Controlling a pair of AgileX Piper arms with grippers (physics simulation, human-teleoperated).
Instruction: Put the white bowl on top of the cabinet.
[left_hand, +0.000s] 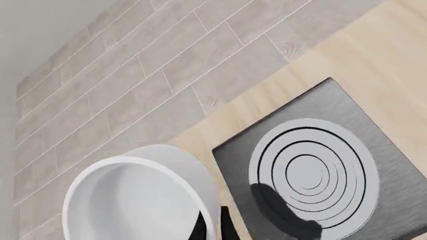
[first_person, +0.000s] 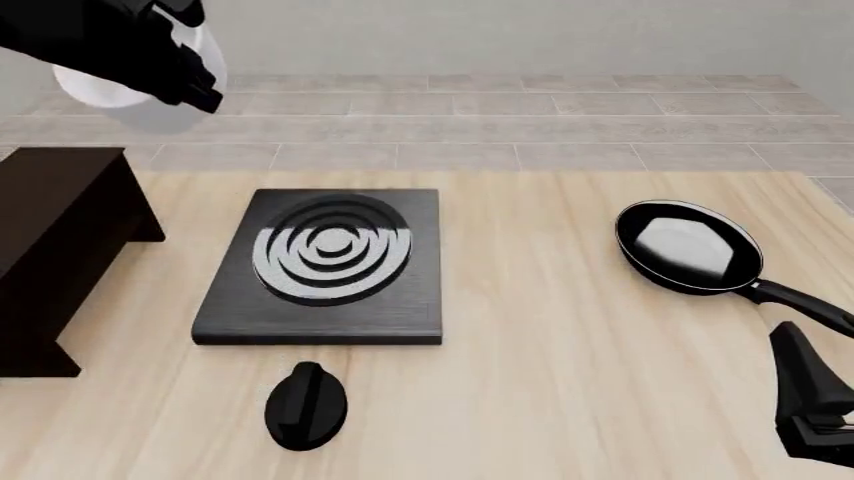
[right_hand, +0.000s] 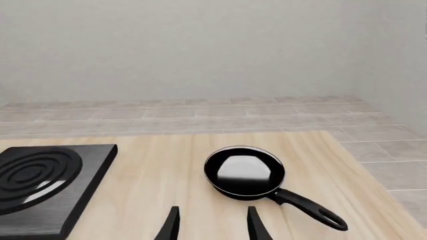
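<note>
The white bowl (left_hand: 143, 197) hangs high in the air beyond the table's far left corner, its mouth turned toward the left wrist camera; being round, it has no long axis. The left gripper (left_hand: 212, 226) pinches its rim wall, one finger inside and one outside. The cabinet (first_person: 54, 250) stands below at the left, beside the stove plate (first_person: 327, 265). The right gripper (right_hand: 212, 224), fingers spread, hovers near the frying pan (right_hand: 245, 172).

Three cameras: one fixed, two on wrists.
All three share the flat black stove plate with silver rings (first_person: 320, 265); the front view looks down on it from above.
</note>
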